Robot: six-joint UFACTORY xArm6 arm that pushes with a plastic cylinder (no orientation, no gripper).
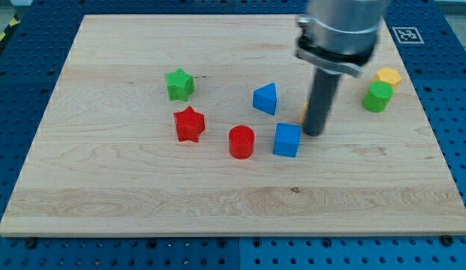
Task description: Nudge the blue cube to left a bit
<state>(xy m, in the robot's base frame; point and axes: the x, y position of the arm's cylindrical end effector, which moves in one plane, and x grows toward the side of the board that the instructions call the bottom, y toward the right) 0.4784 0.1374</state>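
Your claw is only a bare rod, with nothing to spread or pinch, and its tip [314, 133] sits just to the view's right of the blue cube [287, 139], close to touching it. Push slowly toward the view's left through the cube's middle so it won't spin, and stop early: beyond it, the red cylinder [242, 142] sits near on the counter [105, 202].

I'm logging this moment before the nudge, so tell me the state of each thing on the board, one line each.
my tip: down at the board, just right of the blue cube.
blue cube: flat, close beside the red cylinder.
red cylinder: upright.
blue wedge-like block: resting alone.
red star: flat.
green star: flat.
green cylinder: upright, against the yellow block.
yellow block: partly hidden.
wooden board: level.
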